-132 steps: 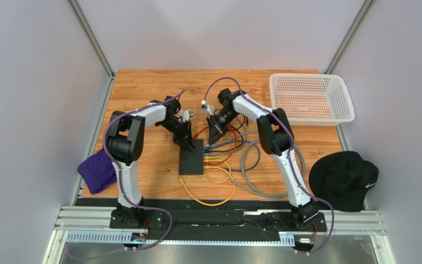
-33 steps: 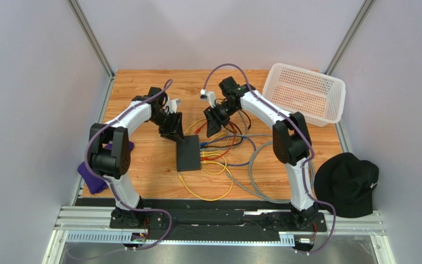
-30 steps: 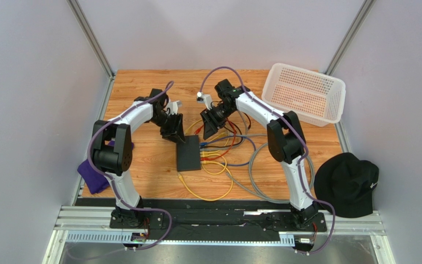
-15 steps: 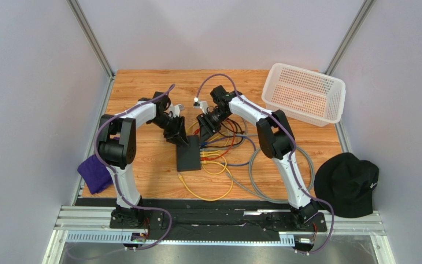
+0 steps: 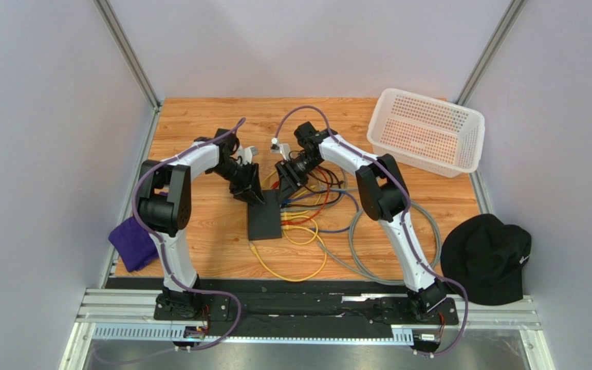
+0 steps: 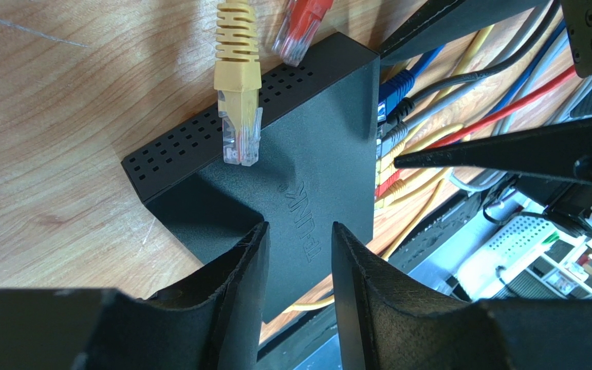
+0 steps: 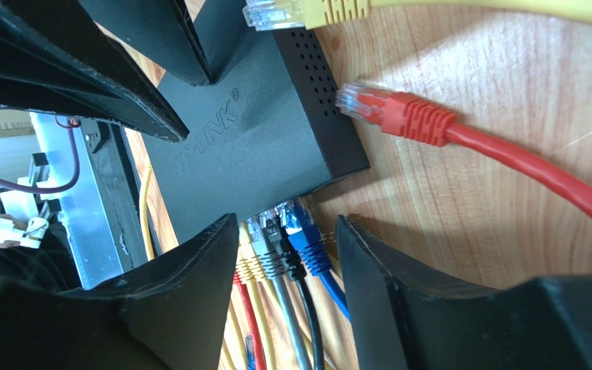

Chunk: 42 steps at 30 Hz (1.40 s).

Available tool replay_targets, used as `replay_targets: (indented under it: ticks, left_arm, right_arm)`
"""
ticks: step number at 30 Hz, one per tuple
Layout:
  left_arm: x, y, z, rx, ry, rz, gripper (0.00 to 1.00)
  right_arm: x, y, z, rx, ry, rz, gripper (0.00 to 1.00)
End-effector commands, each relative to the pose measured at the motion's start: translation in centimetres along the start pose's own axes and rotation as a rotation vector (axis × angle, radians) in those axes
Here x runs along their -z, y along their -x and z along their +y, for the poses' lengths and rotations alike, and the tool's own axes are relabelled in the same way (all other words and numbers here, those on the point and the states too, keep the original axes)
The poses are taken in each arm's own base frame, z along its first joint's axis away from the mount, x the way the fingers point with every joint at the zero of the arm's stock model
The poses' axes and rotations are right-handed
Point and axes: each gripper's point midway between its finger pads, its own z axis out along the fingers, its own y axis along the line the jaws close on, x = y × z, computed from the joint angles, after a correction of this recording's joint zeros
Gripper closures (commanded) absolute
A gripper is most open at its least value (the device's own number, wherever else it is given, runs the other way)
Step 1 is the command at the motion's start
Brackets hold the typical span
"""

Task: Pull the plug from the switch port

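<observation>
Blue plug (image 7: 305, 235) in the switch (image 7: 253, 146) sits inside the spread right gripper (image 7: 289, 231).

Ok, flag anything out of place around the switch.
Two loose plugs lie unplugged by the switch, on its vented side: the yellow plug with its tip on the edge, the red plug beside it. The white basket looks tilted.

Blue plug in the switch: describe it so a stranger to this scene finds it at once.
In the middle of the wooden table lies a flat black switch with cables plugged along one long edge. The blue plug is the end one of that row, at the corner nearest the loose red plug. Beside it come a black plug and a grey plug, so colour and end position mark it.
</observation>
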Motion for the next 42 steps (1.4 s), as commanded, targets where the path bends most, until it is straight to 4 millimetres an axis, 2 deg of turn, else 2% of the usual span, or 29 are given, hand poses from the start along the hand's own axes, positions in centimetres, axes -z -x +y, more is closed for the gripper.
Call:
replay_targets:
  ticks: [1, 5, 9, 22, 31, 42]
  left_arm:
    - [-0.7, -0.3, 1.6, -0.003, 0.044, 0.012, 0.55]
    - [-0.7, -0.3, 1.5, -0.002, 0.043, 0.013, 0.55]
    - [-0.7, -0.3, 1.6, -0.003, 0.041, 0.011, 0.55]
    - [-0.8, 0.0, 1.5, -0.011, 0.034, 0.007, 0.55]
    - [-0.7, 0.2, 1.4, -0.016, 0.032, 0.011, 0.55]
    - [-0.9, 0.4, 1.4, -0.018, 0.025, 0.020, 0.56]
  right_arm:
    - [-1.3, -0.4, -1.6, 0.010, -0.013, 0.015, 0.44]
    - [-1.6, -1.5, -2.0, 0.015, -0.006, 0.045, 0.50]
    - [-1.7, -2.4, -2.1, 0.019, 0.001, 0.072, 0.51]
    - [-3.1, -3.2, -2.8, 0.014, -0.011, 0.104, 0.53]
    - [-3.6, -3.6, -3.4, -0.001, -0.027, 0.117, 0.67]
    - [-3.8, -4.1, -4.4, 0.004, -0.134, 0.156, 0.96]
